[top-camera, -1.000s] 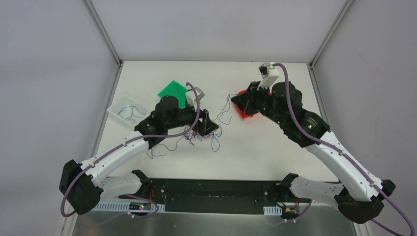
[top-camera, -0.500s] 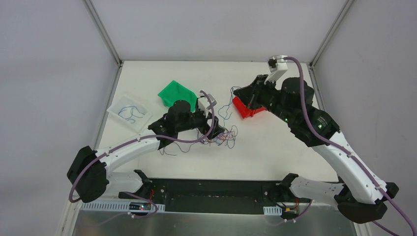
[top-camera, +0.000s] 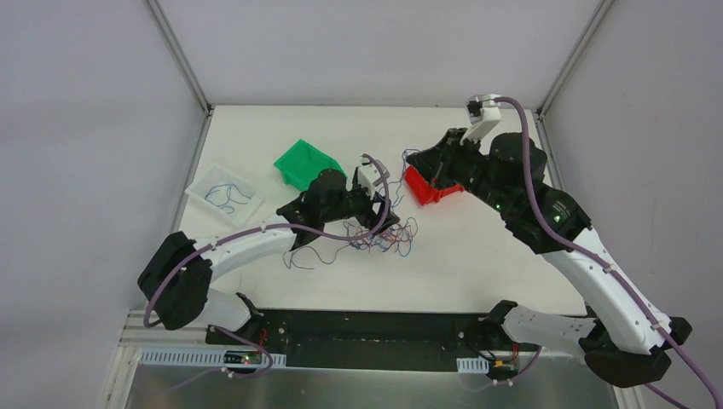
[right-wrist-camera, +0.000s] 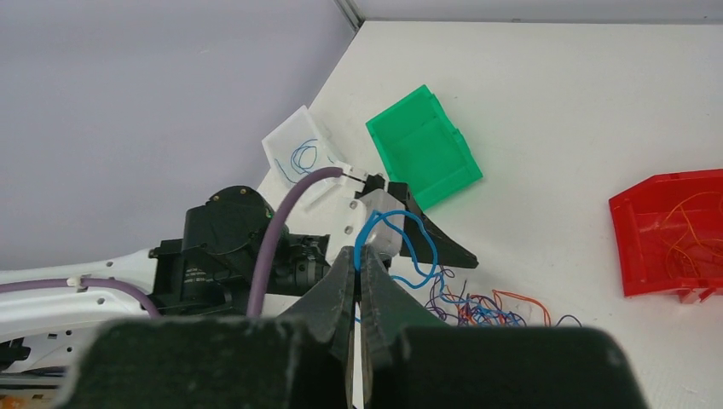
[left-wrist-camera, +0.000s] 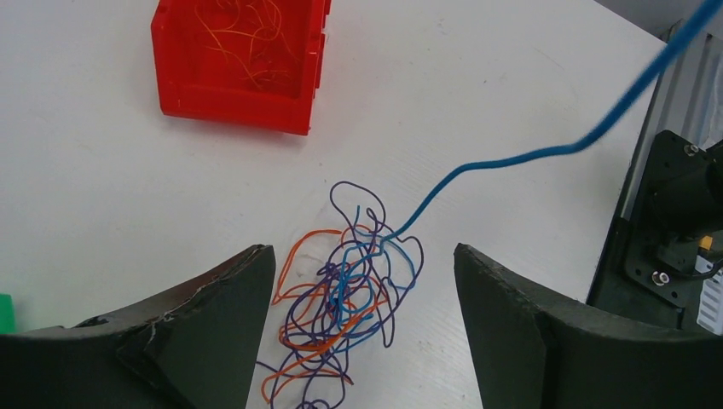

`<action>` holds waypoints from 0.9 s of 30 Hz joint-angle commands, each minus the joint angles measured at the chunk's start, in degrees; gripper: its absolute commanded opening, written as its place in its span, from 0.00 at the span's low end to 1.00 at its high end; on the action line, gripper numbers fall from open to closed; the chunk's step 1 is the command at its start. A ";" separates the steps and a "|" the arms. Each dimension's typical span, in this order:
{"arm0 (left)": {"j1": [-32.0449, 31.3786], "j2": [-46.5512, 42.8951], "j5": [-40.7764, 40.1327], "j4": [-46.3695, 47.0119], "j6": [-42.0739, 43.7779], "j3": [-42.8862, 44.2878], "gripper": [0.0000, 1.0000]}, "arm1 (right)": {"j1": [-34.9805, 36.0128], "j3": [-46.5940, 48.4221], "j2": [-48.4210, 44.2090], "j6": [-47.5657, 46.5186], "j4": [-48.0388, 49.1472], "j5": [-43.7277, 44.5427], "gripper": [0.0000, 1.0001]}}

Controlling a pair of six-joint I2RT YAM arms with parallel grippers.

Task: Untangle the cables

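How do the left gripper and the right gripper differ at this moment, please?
The left gripper is open; the right gripper is shut. The left gripper holds nothing, its fingers framing the tangle on the table, while the right gripper pinches a blue cable that runs up from that tangle. Both have dark fingers.

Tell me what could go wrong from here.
The right hand pinches the blue wire, whose other end runs into the tangle: pulling may drag the whole tangle or tighten its knots. The open left hand above the tangle may grab several wires at once.
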 commanded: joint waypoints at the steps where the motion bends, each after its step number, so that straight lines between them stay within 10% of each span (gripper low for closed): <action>1: -0.77 4.51 2.14 5.98 0.16 2.38 0.76 | -0.54 3.12 -0.51 0.79 0.70 -0.80 0.00; 4: -0.84 6.98 1.03 9.14 -1.74 1.39 0.59 | -0.77 3.00 -0.89 1.02 0.51 -0.59 0.00; 8: -0.92 6.84 -0.24 7.97 -5.05 2.22 0.00 | -1.12 1.44 -2.25 0.67 0.30 1.25 0.00; 16: -0.93 0.61 -2.19 -13.46 -4.23 12.97 0.00 | -2.32 -11.66 -6.13 -0.52 0.09 5.97 0.00; 24: -0.83 -0.23 -6.56 -22.10 -1.04 18.91 0.00 | -2.40 -26.02 -10.65 0.17 8.50 -21.34 0.01; 27: -0.84 -0.15 -5.07 -22.06 1.08 20.05 0.00 | -2.36 -27.24 -10.17 -0.50 9.18 -30.95 0.35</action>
